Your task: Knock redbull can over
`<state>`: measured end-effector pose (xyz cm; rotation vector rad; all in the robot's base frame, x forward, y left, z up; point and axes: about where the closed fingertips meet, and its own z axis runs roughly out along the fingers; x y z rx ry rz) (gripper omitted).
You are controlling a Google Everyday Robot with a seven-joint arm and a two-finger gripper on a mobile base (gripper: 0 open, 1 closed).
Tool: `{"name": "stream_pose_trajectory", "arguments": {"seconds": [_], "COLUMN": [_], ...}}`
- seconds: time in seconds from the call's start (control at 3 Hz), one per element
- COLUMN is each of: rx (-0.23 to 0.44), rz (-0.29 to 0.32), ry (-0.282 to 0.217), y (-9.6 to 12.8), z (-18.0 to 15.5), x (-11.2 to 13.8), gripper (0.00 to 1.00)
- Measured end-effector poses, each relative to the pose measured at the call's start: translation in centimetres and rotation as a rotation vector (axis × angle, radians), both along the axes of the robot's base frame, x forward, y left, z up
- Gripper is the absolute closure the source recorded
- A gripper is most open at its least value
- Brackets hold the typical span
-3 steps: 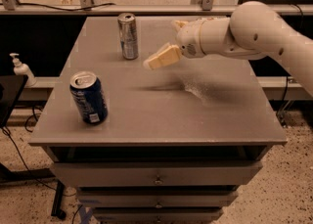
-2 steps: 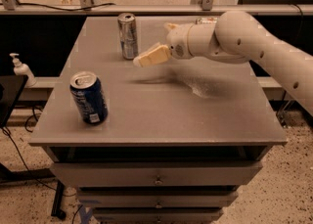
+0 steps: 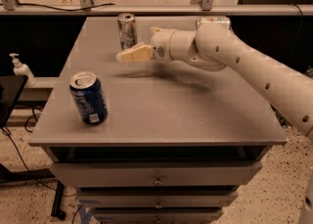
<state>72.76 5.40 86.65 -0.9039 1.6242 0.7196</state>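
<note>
The redbull can point(image 3: 127, 30) stands upright near the far edge of the grey worktop point(image 3: 171, 113), in the upper middle of the frame, left of centre. It is slim and silver, and its markings are too blurred to read.

The gripper point(image 3: 121, 56) sits just below and slightly right of the can's base in the picture. It points to the left and hangs low over the worktop, casting a soft shadow there. Its cream jaws look like a single tapering wedge, but they are wide open, with the gap hidden from this view and nothing between them. Whether the wedge touches the can or only overlaps it in the picture cannot be made out.

The white arm point(image 3: 254, 74) comes in from the right edge, where it is cut off, and crosses the upper right of the worktop. Behind its elbow a pale can point(image 3: 213, 21) is almost wholly hidden, with only its top showing.

A wider dark-blue can point(image 3: 89, 98) with a white label stands upright at the lower left of the worktop, well apart from the gripper.

Drawer fronts point(image 3: 156, 176) run below the worktop, the lowest cut off by the bottom edge. At the left edge stands a pump bottle point(image 3: 19, 69), and below it is a dark panel point(image 3: 7, 96), only partly in frame.
</note>
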Motion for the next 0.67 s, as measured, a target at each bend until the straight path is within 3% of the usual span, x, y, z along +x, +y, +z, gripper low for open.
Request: {"name": "stream_pose_trajectory", "arguments": {"seconds": [0.33, 0.67], "rx": [0.05, 0.074], "rz": [0.009, 0.009], "ry": [-0.01, -0.014], "y": [1.49, 1.84], "z": [0.53, 0.73], "x": [0.68, 0.78], "gripper": [0.16, 0.39]}}
